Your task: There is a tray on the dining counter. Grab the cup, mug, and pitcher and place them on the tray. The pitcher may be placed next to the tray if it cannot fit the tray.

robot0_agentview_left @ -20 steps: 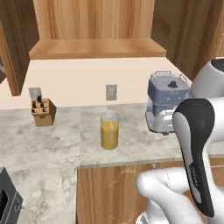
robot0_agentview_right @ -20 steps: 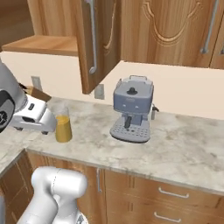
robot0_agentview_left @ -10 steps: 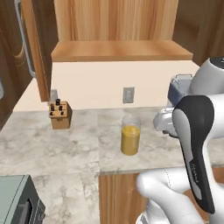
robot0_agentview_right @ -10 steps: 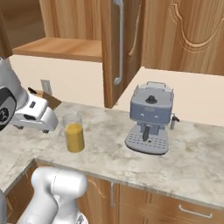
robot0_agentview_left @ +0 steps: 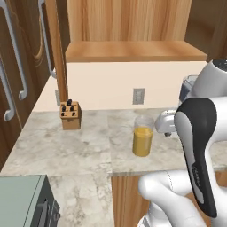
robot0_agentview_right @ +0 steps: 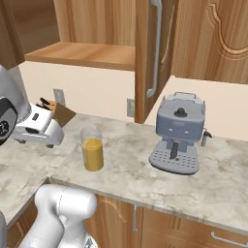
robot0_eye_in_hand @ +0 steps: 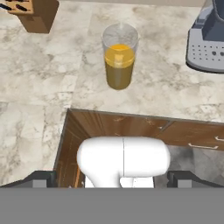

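Bare counter (robot0_agentview_left: 88, 146) surrounds the pitcher (robot0_agentview_left: 142, 136); knife block (robot0_agentview_left: 70, 115) and coffee machine (robot0_agentview_right: 178, 133) stand well apart.

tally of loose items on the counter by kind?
pitcher: 1, clear glass with orange liquid
knife block: 1, wooden
coffee machine: 1, grey
Total: 3

marble counter (robot0_agentview_left: 80, 150), wooden cabinets (robot0_agentview_right: 203, 43), cream wall (robot0_agentview_left: 106, 84)
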